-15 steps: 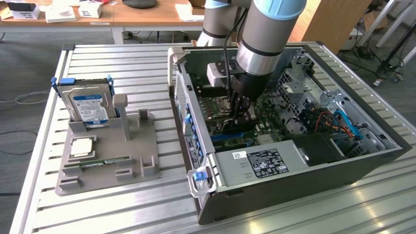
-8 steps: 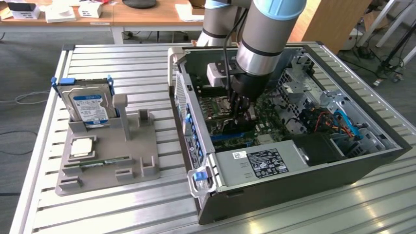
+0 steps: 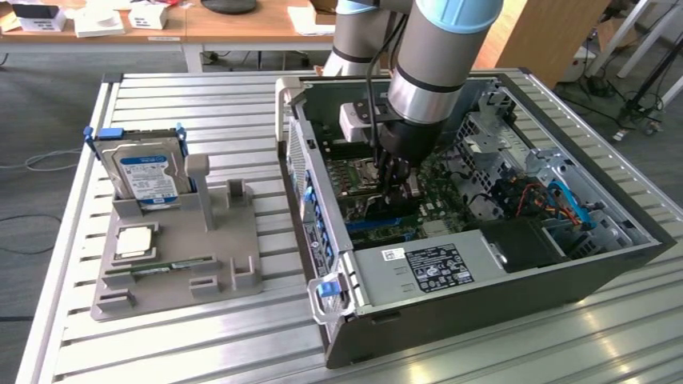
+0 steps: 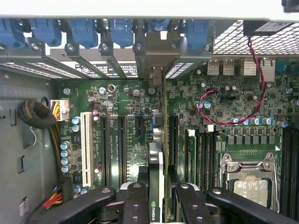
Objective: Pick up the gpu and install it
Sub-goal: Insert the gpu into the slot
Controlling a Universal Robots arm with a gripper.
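Note:
My gripper (image 3: 401, 188) is deep inside the open computer case (image 3: 597, 268), low over the green motherboard (image 3: 357, 180). It is shut on the gpu (image 4: 156, 186), a thin card seen edge-on between the two black fingers (image 4: 135, 203). The card's edge runs toward the metal bracket (image 4: 156, 74) at the case's rear wall. It stands upright above the motherboard (image 4: 126, 88), among the long black expansion slots (image 4: 121, 144). Whether its lower edge touches a slot is hidden.
A grey holder (image 3: 213, 240) on the exterior view's left carries a hard drive (image 3: 149, 172), a square chip (image 3: 137, 240) and a memory stick (image 3: 171, 266). Blue latches (image 4: 84, 30) line the slot openings. Red wires (image 4: 224, 119) and the processor socket (image 4: 247, 179) lie beside the card.

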